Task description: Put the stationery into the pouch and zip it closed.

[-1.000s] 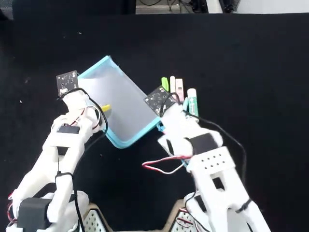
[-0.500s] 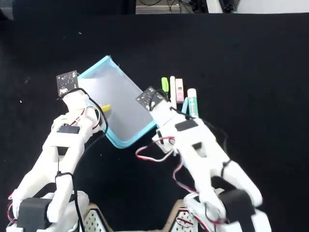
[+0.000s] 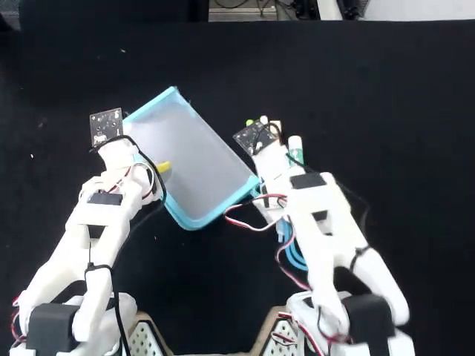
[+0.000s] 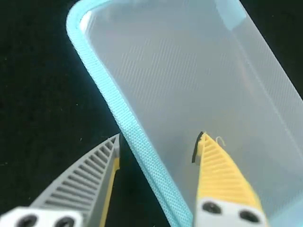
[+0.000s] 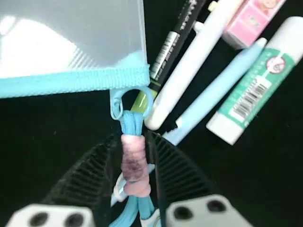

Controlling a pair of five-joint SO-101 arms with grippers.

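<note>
Black desk: right gripper, clamped on zip cord, tugs pouch round, likely unzipping; left gripper, apart, straddles its edge.

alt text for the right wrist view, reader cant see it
The right end effector is shut on the blue zipper pull cord of a translucent, blue-edged pouch. Beside that corner of the pouch, a green-tipped marker, a white pen, a light blue pen, a glue stick and a pink eraser lie on the black table.
</note>
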